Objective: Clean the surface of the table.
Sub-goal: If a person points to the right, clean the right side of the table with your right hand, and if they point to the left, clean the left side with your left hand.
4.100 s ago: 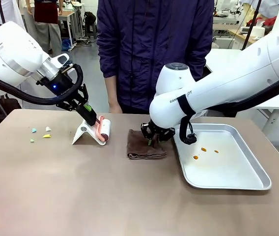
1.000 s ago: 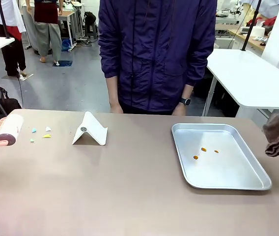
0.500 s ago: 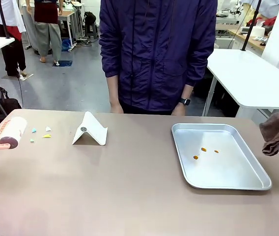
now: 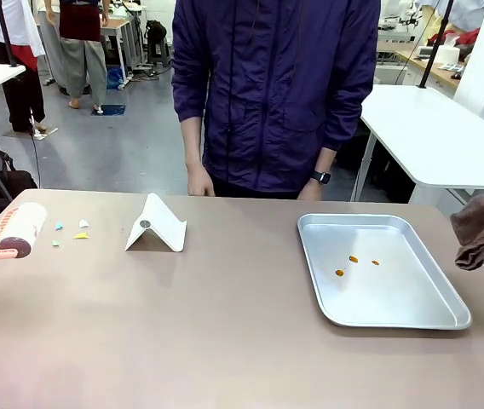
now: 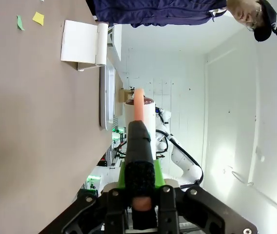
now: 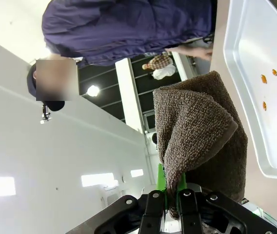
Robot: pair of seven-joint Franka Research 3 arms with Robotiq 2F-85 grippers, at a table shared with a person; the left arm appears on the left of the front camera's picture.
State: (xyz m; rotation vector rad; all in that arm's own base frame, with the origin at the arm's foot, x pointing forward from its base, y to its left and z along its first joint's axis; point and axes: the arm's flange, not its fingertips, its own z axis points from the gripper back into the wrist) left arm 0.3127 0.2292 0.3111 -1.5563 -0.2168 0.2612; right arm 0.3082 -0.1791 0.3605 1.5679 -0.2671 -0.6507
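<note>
- Left gripper (image 5: 139,146) is clamping the lint roller (image 4: 16,228) by its handle at the left edge of the table (image 4: 225,341).
- Paper scraps (image 4: 72,230) are lying just beside it, so rolling over them looks to be next.
- White folded stand (image 4: 158,226) is sitting just past the scraps, possibly cramping the stroke.
- Metal tray (image 4: 429,322) is holding orange bits (image 4: 353,259).
- Right gripper (image 6: 171,192) is pinching a brown cloth (image 4: 483,230) aloft beyond the tray.

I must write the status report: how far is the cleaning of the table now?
Done: both tools are picked up. In hand: the left gripper holds the lint roller, the right gripper holds the brown cloth. Left: paper scraps lie on the table; orange spots sit in the tray.
</note>
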